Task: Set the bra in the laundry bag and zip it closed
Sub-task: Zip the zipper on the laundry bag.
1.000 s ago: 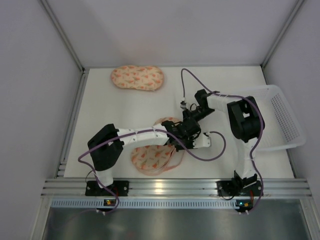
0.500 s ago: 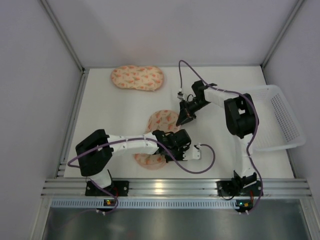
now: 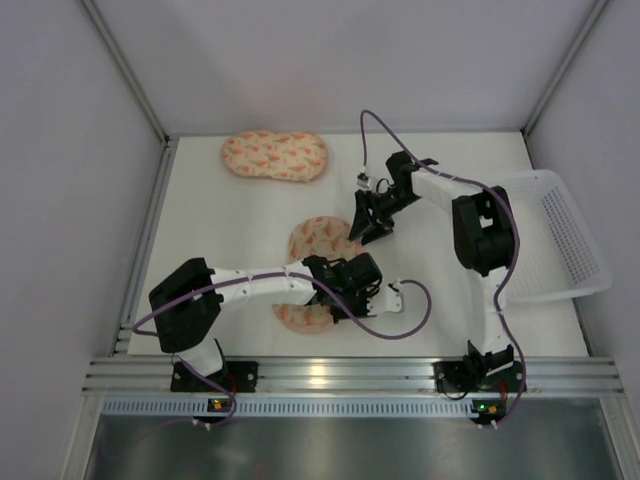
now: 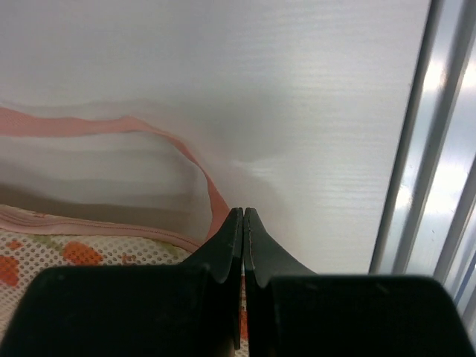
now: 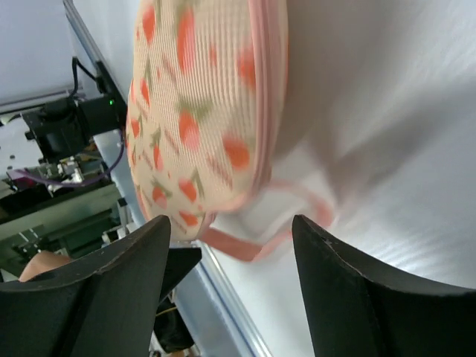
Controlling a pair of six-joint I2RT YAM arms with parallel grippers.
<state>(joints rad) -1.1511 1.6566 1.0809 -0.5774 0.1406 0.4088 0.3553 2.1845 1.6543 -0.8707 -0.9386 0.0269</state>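
My left gripper (image 4: 242, 216) is closed completely, and a loose pink strap (image 4: 190, 160), probably the bra's, runs from the laundry bag (image 3: 318, 238) straight into the tips. I judge that I pinch this strap. My right gripper (image 5: 230, 223) has its fingers well apart with nothing between them. It hangs just beside the far end of the bag and looks along its rounded side, probably to find the zip or a second hold. The bag lies near the middle of the tabletop (image 3: 230, 230), a little toward the near edge, and is partly hidden under my left arm. I cannot see more of the bra in any view; perhaps the rest is inside the bag, but I cannot tell. The near-edge rail (image 4: 416, 149) is close to my left fingers, so there is little room to pull that way. Toward the left edge, and toward the twin pouch (image 3: 275, 156) at the far edge, the surface is free. The white basket (image 3: 575, 240) stands at the right edge, behind my right arm.
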